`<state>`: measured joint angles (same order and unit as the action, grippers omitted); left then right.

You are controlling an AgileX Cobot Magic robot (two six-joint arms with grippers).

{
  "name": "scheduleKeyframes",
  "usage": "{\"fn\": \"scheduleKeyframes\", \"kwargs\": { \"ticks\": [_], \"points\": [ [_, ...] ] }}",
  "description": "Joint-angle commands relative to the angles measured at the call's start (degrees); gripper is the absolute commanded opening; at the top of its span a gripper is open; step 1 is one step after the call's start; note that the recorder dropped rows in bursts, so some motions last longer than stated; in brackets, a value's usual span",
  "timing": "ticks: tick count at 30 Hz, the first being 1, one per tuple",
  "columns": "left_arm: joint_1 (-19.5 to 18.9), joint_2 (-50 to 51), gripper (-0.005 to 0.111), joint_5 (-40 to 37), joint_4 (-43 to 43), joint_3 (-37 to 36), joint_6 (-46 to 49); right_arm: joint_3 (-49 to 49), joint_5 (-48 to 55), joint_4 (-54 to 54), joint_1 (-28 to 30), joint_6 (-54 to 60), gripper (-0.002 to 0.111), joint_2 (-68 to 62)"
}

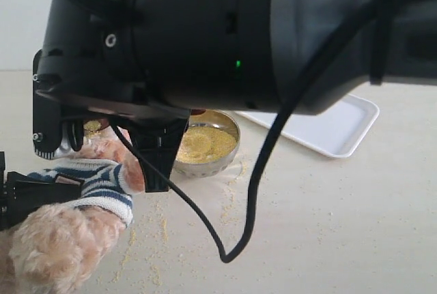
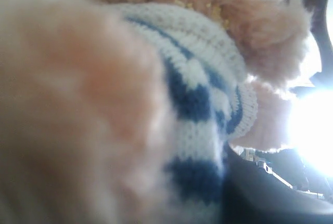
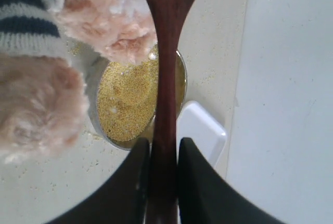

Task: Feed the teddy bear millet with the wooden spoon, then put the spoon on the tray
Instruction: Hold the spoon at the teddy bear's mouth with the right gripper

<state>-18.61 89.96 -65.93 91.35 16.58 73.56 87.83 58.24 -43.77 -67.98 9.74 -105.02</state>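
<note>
Black right arm fills the upper frame of the exterior view, reaching leftward; right gripper (image 3: 164,148) pinches narrowly the handle of the slim dark reddish-brown wooden spoon (image 3: 165,52), its bowl beside the head of the fluffy light-brown teddy bear (image 1: 58,246), lower left; left gripper (image 1: 20,195) by the bear, opening unclear; yellow millet (image 1: 203,144) in a small round steel bowl (image 1: 220,168), centre; flat white rectangular tray (image 1: 341,130), right; pale tabletop (image 1: 341,226) speckled with grains.

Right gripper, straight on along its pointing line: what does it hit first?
Probably the steel bowl of millet, past the fingertips; the right gripper is shut on the wooden spoon, whose bowl is beside the bear's fur. Depth unclear.
</note>
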Motion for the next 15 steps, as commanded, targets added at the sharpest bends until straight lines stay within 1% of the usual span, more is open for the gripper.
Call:
{"fn": "scheduleKeyframes", "kwargs": {
  "ticks": [1,15],
  "points": [
    [-0.09,0.03,0.005,-1.57,0.72,0.15,0.16,0.13,0.95,-1.76,-0.33,-0.63,0.0,0.39],
    [-0.09,0.03,0.005,-1.58,0.72,0.15,0.41,0.13,3.83,-6.89,-3.09,0.38,0.0,0.39]
  ]
}}
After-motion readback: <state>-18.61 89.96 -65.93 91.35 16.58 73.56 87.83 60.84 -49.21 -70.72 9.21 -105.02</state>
